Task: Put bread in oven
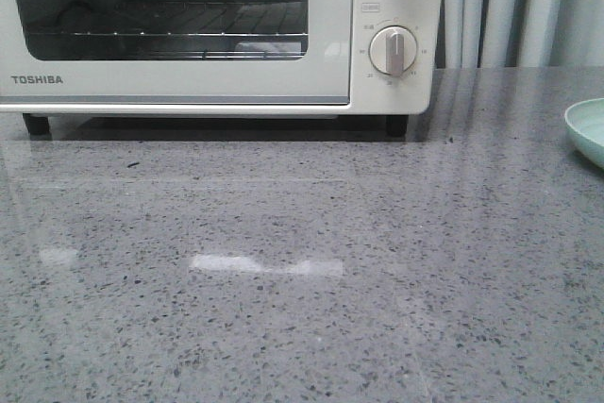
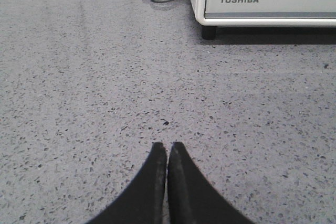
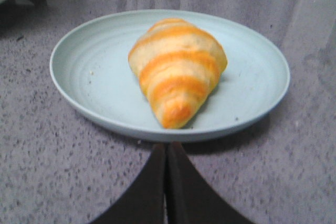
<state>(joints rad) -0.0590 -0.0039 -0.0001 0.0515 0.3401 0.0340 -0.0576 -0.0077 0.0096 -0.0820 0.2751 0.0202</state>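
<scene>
Right gripper (image 3: 167, 148), black fingers pressed together, empty, at the near rim of a pale mint round plate (image 3: 89, 72). Just beyond, an orange-and-cream striped croissant-shaped bread (image 3: 176, 69) lies on the plate. Left gripper (image 2: 167, 148) clenched, empty. Farthest: cream-white Toshiba oven (image 1: 377, 63), door closed.

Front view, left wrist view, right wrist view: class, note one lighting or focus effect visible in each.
Front view: pale glare patches lie on the speckled grey stone table, and the cream-white Toshiba toaster oven casts a dark shadow beneath itself. Left wrist view: sharp, evenly lit, speckles crisp. Right wrist view: soft focus, blurring the striped golden-orange croissant roll on its pale blue-green round plate.
</scene>
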